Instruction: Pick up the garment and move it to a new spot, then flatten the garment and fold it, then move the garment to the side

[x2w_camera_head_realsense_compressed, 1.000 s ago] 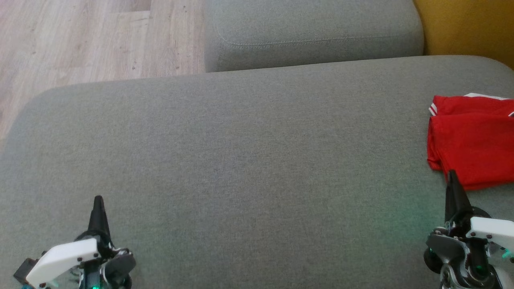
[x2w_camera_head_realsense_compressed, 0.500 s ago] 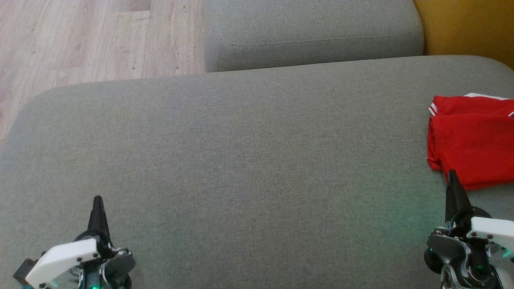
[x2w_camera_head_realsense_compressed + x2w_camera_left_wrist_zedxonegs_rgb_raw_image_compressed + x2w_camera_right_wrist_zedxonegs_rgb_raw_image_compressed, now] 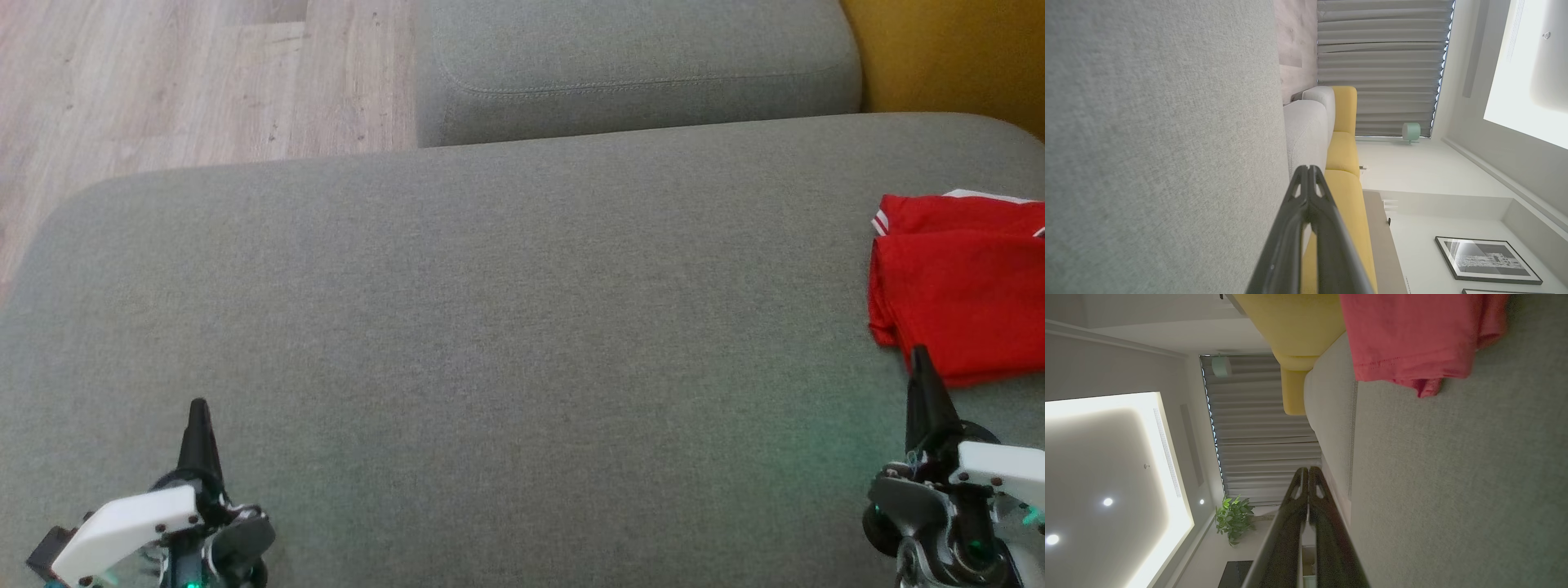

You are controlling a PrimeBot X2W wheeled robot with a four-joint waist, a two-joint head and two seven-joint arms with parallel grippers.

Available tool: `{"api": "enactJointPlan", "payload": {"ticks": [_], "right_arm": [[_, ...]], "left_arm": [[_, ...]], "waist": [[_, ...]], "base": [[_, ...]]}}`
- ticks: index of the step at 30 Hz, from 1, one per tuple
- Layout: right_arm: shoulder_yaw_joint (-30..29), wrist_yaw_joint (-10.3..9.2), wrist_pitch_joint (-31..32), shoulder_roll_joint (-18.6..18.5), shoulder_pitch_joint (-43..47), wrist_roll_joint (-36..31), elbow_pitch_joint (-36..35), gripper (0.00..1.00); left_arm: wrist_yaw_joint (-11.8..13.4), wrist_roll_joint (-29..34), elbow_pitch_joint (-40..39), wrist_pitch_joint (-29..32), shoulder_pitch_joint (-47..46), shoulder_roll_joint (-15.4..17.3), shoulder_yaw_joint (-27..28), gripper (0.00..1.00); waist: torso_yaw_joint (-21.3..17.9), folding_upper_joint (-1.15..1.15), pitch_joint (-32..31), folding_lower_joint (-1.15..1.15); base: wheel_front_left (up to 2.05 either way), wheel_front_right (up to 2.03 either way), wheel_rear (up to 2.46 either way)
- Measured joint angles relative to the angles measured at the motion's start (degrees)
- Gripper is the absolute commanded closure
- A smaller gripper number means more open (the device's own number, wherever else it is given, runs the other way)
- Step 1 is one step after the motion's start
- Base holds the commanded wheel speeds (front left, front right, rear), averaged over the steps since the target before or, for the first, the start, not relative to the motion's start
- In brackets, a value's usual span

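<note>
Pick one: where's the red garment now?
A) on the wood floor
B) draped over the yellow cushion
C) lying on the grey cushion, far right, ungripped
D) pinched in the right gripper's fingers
C: the red garment lies on the grey cushion at the head view's right edge. The right gripper has its fingers closed on nothing, short of the cloth in the right wrist view.

Red garment [image 3: 963,286], white stripes; grey sofa [image 3: 490,327]; yellow cushion [image 3: 947,57].

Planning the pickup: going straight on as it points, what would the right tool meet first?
Probably the red garment, at its near edge; height unclear, so the right tool may pass above.
</note>
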Motion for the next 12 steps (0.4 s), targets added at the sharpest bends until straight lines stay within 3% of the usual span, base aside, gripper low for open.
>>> {"api": "enactJointPlan", "payload": {"ticks": [12], "right_arm": [[-0.21,0.00,0.16,0.05,0.00,-0.07,0.00,1.00]], "left_arm": [[0.00,0.01,0.00,0.18,0.00,-0.09,0.12,1.00]], "waist": [[0.00,0.00,0.00,0.00]], "base": [[0.00,0.00,0.00]]}}
